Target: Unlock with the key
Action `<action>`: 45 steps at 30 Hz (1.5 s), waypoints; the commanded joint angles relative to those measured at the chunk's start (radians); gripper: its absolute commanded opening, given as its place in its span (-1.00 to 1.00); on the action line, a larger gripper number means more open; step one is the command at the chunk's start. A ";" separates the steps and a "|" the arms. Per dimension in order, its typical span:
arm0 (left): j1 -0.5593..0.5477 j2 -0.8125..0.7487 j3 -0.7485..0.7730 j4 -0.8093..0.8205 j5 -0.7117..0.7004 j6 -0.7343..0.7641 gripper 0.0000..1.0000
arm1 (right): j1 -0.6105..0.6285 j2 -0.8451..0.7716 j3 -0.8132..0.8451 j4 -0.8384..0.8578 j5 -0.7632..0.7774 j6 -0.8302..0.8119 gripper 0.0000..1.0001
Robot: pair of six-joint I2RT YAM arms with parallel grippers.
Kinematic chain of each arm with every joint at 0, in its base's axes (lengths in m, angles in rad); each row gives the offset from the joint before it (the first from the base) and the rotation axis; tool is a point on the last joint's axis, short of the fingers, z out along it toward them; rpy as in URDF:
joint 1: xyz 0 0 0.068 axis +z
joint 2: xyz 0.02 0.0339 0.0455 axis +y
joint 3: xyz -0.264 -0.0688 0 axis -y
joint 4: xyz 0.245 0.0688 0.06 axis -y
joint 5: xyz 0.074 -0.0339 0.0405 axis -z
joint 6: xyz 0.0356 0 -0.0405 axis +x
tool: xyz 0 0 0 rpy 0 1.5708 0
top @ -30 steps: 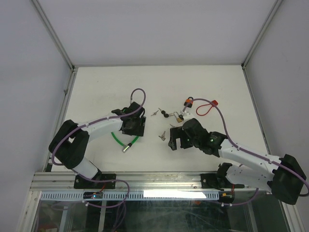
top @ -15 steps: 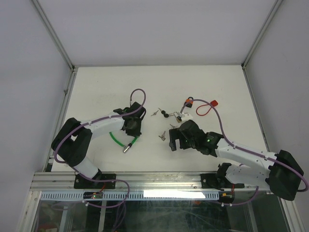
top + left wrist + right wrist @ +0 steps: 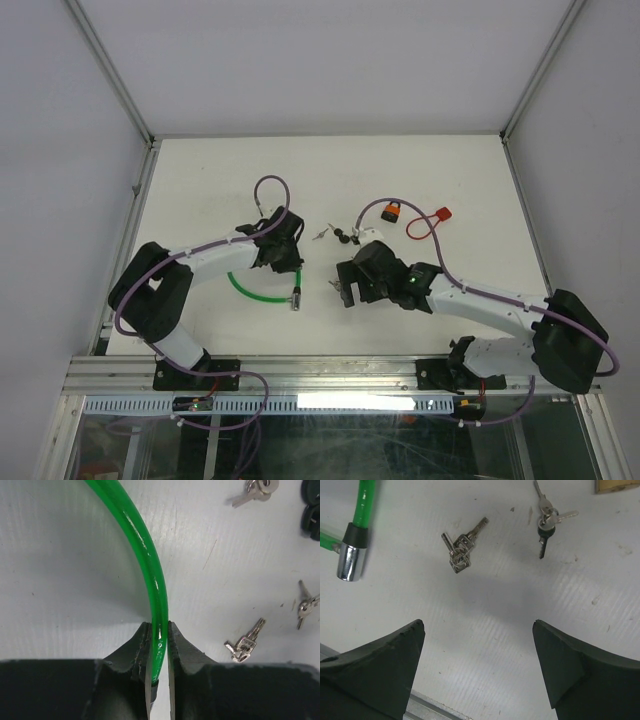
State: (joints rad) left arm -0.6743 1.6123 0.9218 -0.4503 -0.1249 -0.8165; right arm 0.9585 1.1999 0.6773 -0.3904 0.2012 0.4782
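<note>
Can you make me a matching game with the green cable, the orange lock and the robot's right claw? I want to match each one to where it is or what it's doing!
Things:
1. green cable
2. right gripper
3. orange padlock

Where it is or what it's doing:
A. lying near the red tag, with no gripper touching it
B. pinched in the left gripper
C. wide open, holding nothing

Right pairs: 1-B, 2-C, 3-A
</note>
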 commanded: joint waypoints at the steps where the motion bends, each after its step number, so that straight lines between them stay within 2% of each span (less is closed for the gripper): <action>1: 0.003 0.026 0.055 0.090 -0.065 -0.140 -0.72 | 0.012 0.066 0.086 0.051 0.016 0.004 0.83; 5: 0.018 0.047 0.050 0.137 -0.099 -0.172 -0.71 | 0.018 0.145 0.147 0.027 0.029 0.013 0.76; 8: 0.026 0.047 0.047 0.162 -0.101 -0.177 -0.59 | 0.022 0.201 0.188 0.003 0.047 0.021 0.71; 15: 0.036 -0.045 -0.002 0.209 -0.118 -0.163 0.01 | 0.022 0.285 0.229 0.012 0.053 0.039 0.56; 19: 0.046 -0.146 -0.062 0.234 -0.110 -0.154 0.13 | 0.022 0.338 0.262 0.016 0.068 0.057 0.43; 22: 0.048 -0.266 -0.126 0.252 -0.112 -0.134 0.33 | 0.022 0.377 0.286 0.019 0.068 0.071 0.34; 30: 0.051 -0.510 -0.255 0.266 -0.116 -0.028 0.67 | 0.025 0.459 0.321 0.022 0.091 0.108 0.11; 35: 0.050 -0.589 -0.313 0.287 -0.096 0.011 0.70 | 0.026 0.498 0.339 -0.009 0.096 0.105 0.07; 45: 0.051 -0.573 -0.336 0.342 -0.032 0.013 0.68 | 0.026 0.506 0.338 -0.040 0.133 0.102 -0.31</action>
State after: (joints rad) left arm -0.6331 1.0332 0.5880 -0.2005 -0.2008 -0.8242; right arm 0.9787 1.6997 0.9913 -0.4137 0.2878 0.5621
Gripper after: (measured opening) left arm 0.847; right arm 0.361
